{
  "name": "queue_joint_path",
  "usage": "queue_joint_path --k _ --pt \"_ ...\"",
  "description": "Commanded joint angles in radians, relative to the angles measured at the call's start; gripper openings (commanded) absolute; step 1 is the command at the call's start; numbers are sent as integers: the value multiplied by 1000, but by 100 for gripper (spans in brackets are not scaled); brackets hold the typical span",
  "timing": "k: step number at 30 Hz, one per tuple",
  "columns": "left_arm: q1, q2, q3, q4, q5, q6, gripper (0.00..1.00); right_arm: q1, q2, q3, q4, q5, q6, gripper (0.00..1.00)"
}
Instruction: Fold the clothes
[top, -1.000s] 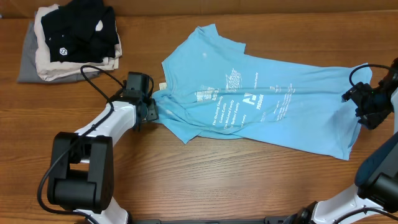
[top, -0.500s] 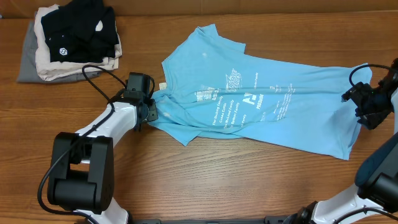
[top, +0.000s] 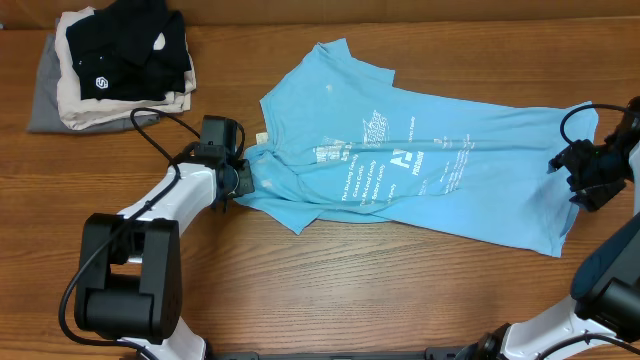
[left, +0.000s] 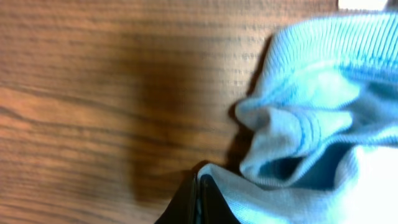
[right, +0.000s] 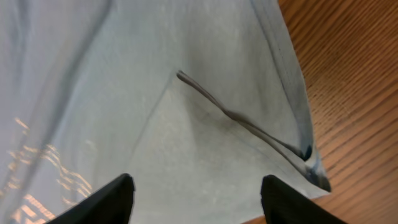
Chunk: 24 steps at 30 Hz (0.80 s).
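The clothes, a light blue T-shirt (top: 400, 160) with white print, lie spread and creased across the table, neck end to the left. My left gripper (top: 243, 178) is at that left edge, shut on a fold of the fabric. In the left wrist view the black jaws (left: 200, 200) are pressed together with a sliver of blue cloth (left: 311, 124) between them, and the ribbed collar is bunched beside them. My right gripper (top: 578, 172) is at the shirt's right end. In the right wrist view it (right: 202, 202) stands open, its fingers (right: 115, 200) wide apart just above the fabric (right: 186, 112) near the hem corner.
A pile of folded garments (top: 110, 65), black with a white logo on top of beige and grey, sits at the back left. The left arm's base (top: 125, 270) and the right arm's base (top: 610, 290) stand near the front edge. A black cable (top: 160, 125) loops behind the left arm.
My left gripper's jaws have closed on the shirt's left edge. The right gripper has shifted slightly at the shirt's right end. The shirt lies as before.
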Motion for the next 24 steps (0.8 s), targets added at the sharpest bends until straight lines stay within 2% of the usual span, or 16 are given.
queue_joint_path --k 1,7,14,19,23,24 --pt "-2 33 -14 -97 80 13 4 -2 -10 -6 -16 -2 3 65" --pt "-2 -2 73 -232 101 10 4 0 -10 -8 -46 5 -29 66" --pt "-2 -2 77 -267 157 6 4 -1 -8 -84 9 21 -25 70" --pt "-2 -2 77 -270 174 6 4 0 -8 -129 31 22 -23 69" --pt "-2 -2 77 -269 173 9 4 -1 -8 -159 121 86 -56 68" --pt "-2 -2 77 -269 173 11 4 -1 -8 -169 145 98 -56 66"
